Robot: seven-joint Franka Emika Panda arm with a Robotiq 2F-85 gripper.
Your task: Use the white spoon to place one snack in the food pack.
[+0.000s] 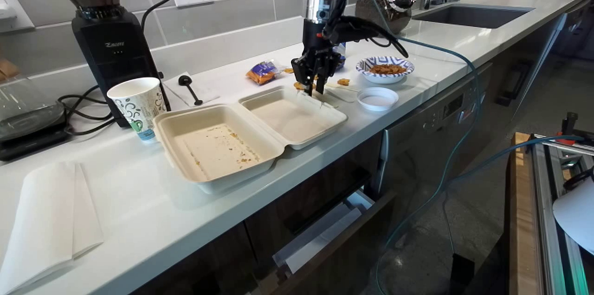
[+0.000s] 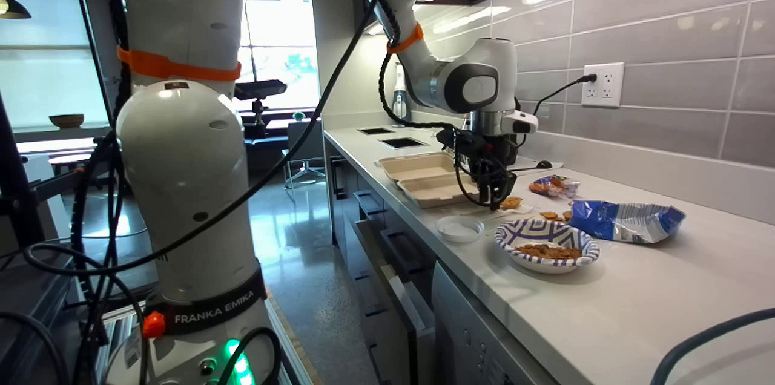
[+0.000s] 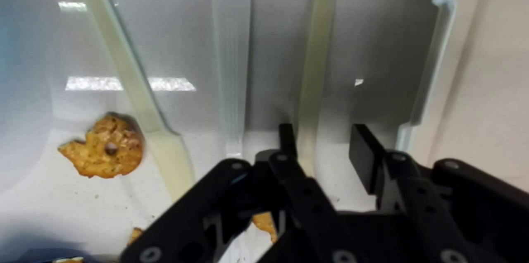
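Table (image 1: 134, 179) w/ unfolded box (image 1: 292, 114); hand (image 3: 324, 145) low beside it, nothing gripped.
Box halves lie side by side. Hand points down next to box's edge, fingers (image 3: 363, 163) well apart; yellowish handle (image 3: 316, 56) runs thru the gap, close to one finger (can't tell if touching), clear of the other. Patterned bowl (image 1: 385, 79) w/ orange-brn snack bits (image 1: 387, 69) sits near white dish (image 1: 378, 101). White handle (image 3: 233, 48) lies just outside the fingers; both heads hidden in wrist view, so can't tell which is the spoon. Cream utensil (image 3: 127, 72) lies farther out. Loose snacks on table, outside box: ring-shaped bit (image 3: 105, 161) just beside cream utensil, another bit (image 3: 264, 222) partly hidden behind hand. Crumbs (image 1: 244, 160) in the box half farther from hand.
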